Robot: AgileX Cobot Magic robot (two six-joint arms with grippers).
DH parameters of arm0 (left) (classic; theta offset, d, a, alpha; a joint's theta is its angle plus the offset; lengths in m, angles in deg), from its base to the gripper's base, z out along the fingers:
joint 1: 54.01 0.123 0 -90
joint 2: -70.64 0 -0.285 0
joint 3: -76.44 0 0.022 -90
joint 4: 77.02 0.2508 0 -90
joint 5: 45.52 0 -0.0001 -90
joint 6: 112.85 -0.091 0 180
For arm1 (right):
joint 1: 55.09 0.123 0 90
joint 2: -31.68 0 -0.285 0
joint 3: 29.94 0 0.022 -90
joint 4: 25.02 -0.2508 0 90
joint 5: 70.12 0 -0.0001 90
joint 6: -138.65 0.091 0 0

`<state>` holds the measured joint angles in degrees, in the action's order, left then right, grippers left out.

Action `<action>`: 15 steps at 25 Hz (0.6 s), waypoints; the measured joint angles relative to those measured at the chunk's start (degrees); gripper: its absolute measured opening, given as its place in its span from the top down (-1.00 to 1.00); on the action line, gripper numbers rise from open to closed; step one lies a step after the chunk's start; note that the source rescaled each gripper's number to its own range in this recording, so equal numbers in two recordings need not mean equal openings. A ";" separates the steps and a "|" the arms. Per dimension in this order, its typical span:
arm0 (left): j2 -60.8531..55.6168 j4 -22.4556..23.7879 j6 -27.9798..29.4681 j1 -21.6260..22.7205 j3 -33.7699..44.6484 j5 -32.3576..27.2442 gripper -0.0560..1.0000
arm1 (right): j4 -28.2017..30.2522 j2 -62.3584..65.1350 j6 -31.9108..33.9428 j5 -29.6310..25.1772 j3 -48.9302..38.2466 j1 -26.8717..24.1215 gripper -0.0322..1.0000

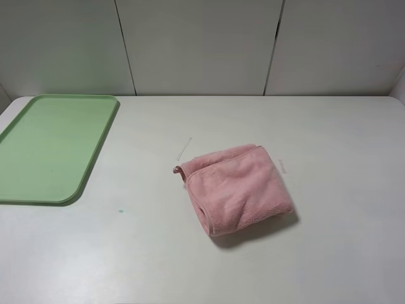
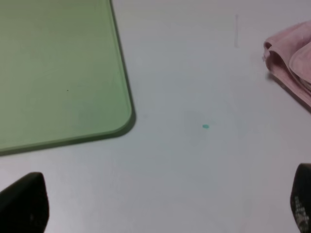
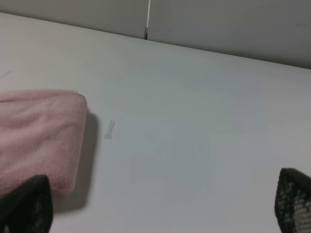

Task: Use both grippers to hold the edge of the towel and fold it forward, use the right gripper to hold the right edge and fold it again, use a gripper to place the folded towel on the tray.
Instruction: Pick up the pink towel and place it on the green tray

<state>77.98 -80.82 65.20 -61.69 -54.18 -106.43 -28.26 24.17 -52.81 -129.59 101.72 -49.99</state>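
The pink towel lies folded in layers on the white table, right of centre, with its hemmed edge facing left. The light-green tray sits bare at the far left. Neither arm shows in the exterior high view. In the left wrist view my left gripper is open above bare table, between the tray and a corner of the towel. My right gripper is open too, with the towel beside one of its fingertips and nothing between the fingers.
A white wall with panel seams closes off the back of the table. A small teal speck and a bit of pale tape lie on the tabletop near the towel.
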 joint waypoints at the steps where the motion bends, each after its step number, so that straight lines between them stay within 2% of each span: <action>1: 0.00 -0.05 0.00 0.00 0.00 0.00 -1.00 | 0.00 0.00 0.00 0.00 0.00 0.00 -1.00; 9: 0.39 -0.11 0.00 0.00 0.00 0.00 -1.00 | 0.00 0.00 0.00 0.05 0.00 0.00 -1.00; 15: 10.67 -1.49 -0.14 0.00 -1.61 1.48 -1.00 | 0.00 0.00 0.00 0.05 0.00 0.00 -1.00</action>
<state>88.65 -82.31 65.06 -61.69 -55.80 -104.95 -28.26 24.17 -52.81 -129.54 101.72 -49.99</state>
